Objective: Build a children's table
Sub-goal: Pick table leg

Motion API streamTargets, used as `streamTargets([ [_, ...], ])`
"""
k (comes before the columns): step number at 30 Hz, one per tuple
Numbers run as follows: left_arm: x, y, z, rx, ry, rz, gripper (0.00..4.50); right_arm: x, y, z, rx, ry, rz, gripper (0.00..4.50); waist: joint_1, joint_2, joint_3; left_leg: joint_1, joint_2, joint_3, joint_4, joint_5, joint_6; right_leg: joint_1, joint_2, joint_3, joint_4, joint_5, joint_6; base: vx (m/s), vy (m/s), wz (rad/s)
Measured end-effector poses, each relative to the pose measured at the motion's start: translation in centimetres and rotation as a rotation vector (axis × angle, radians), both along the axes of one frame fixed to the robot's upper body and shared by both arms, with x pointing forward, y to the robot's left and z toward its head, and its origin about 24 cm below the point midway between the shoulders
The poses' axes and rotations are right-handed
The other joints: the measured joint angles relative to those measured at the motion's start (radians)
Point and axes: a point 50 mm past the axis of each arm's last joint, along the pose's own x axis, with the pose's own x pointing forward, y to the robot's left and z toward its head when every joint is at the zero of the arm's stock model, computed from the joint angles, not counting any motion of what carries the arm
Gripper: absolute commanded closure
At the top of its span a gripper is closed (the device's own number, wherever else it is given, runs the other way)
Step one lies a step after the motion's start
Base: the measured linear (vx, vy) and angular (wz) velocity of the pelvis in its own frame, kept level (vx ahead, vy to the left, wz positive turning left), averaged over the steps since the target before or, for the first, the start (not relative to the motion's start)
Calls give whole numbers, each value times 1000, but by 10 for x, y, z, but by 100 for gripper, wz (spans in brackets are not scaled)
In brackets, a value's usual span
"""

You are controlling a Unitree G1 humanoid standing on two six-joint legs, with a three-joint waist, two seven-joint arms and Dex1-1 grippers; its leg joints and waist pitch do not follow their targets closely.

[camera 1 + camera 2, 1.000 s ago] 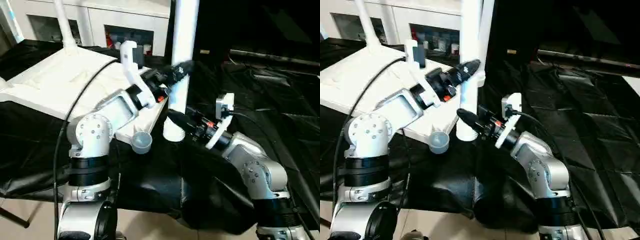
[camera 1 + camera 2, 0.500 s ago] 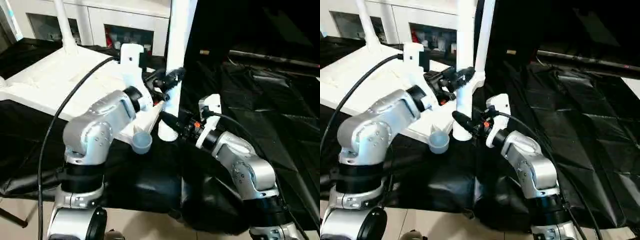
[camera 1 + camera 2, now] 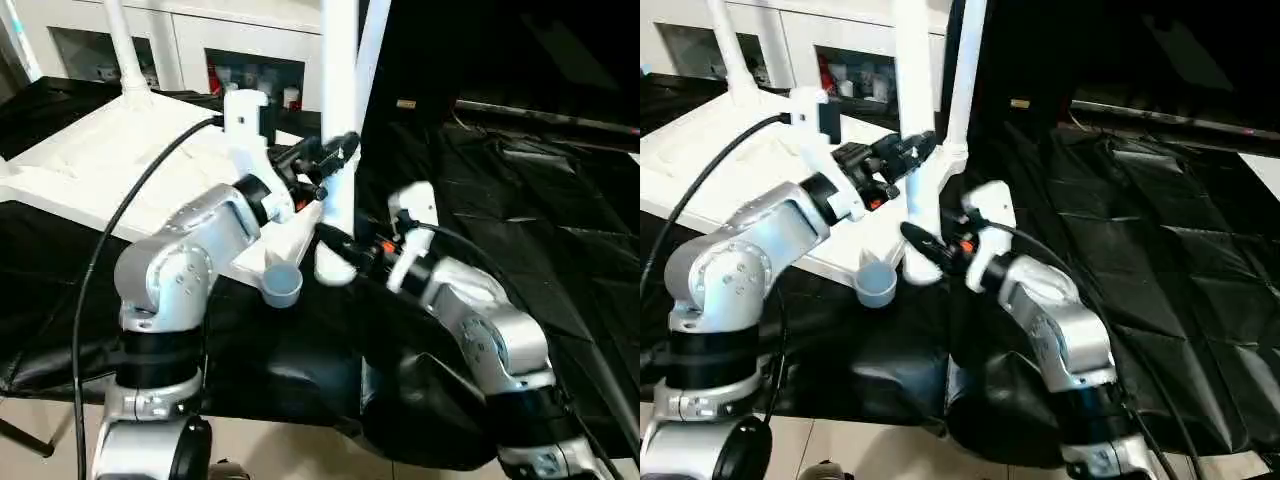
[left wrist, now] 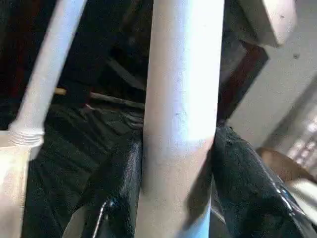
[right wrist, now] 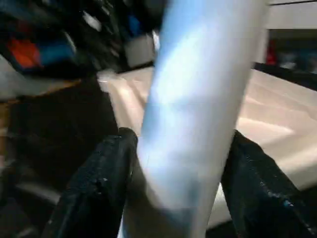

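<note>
Left gripper (image 3: 335,158) clamping long white tapered plastic leg (image 3: 338,110) upright, presumably for corner socket of white ribbed tabletop (image 3: 110,160); right gripper (image 3: 335,240) flanking base, grip unclear.

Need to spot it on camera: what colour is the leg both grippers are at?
White; the leg shows best in the left wrist view.

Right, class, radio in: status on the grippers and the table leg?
Left gripper clamped on upright leg. Right gripper straddles its lower end, grip unclear. Tabletop upside down; its corner socket beside the leg's foot.
</note>
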Motion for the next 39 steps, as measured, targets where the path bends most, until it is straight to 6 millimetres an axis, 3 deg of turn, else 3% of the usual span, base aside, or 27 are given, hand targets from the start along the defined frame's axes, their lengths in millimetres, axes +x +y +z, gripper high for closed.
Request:
streamTargets([
  [8,3,16,6,31,-40,-133,264,-4,-27,16,48,37,196,150,3,0,0,0,0,0,0,1,1,0,0,0,1,3,-6,0,0,0],
  [14,-2,20,7,-35,-26,-259,264,-7,-35,21,19,43,300,150,4,-1,0,0,0,0,0,2,1,0,0,0,1,4,-7,0,0,0],
  [23,-12,6,21,-158,-64,-412,264,-7,-28,21,17,72,398,150,8,-2,-1,0,0,0,1,3,0,0,0,0,1,5,-7,0,0,0],
  [34,-12,6,20,-156,-63,-418,264,-7,-27,20,25,106,438,246,9,-6,-2,0,0,0,1,3,0,0,0,0,1,3,-4,0,0,0],
  [38,-10,6,20,-141,-76,-379,264,-3,-22,19,14,93,395,253,9,-8,-3,0,0,0,1,4,-1,0,0,0,2,4,-4,0,0,0],
  [39,-8,6,21,-134,-87,-353,229,0,-18,19,12,84,368,254,7,-8,-3,0,0,0,1,4,-1,0,0,0,2,4,-4,0,0,0],
])
